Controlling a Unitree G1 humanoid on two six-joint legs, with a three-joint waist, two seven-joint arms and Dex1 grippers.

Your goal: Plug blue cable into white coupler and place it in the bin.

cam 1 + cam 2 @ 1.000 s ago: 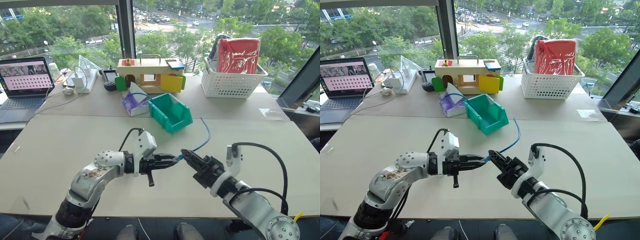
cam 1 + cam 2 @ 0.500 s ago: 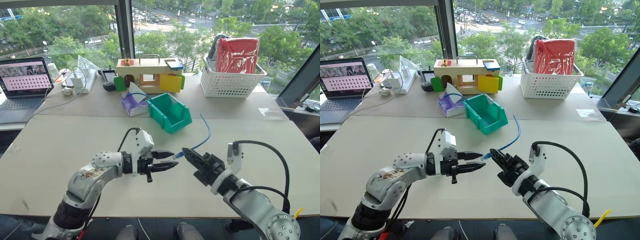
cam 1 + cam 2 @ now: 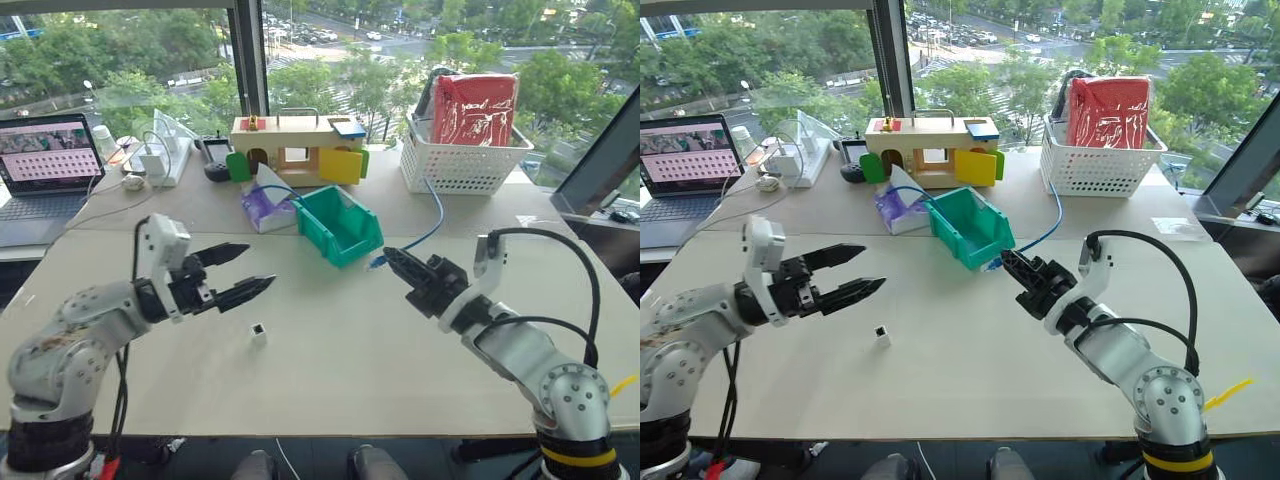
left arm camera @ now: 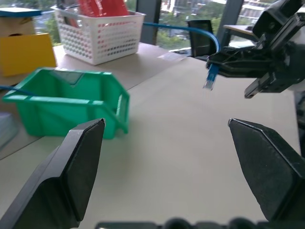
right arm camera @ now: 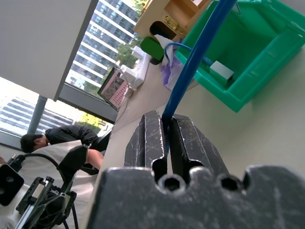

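Two small parts matter here and they're well apart right now. The coupler (image 3: 258,333) is a tiny white block sitting loose on the table (image 3: 330,380), near side, just right of and below the left gripper (image 3: 248,270), whose fingers are spread wide with nothing between them. The right gripper (image 3: 392,262) is pinched tight on the cable (image 3: 432,222) just behind its clear plug (image 4: 208,82), so the plug pokes out past the fingertips, up in the air near the front of the bin (image 3: 340,223). The rest of the cable arcs up and away toward the far right, by the white basket (image 3: 462,160). Handling-wise, my guess is the coupler weighs next to nothing and is hard, slick plastic, so it'll skate or tip if a finger nudges it before both close; best bet is grabbing it across its two flat sides, leaving the dark socket face clear. The cable looks thin, light and floppy, but held this close to the plug it should stay stiff enough to push in. That little plug clip is probably the fragile bit, so line it up straight rather than forcing it. The bin sits open on the far side of the middle, easy drop.
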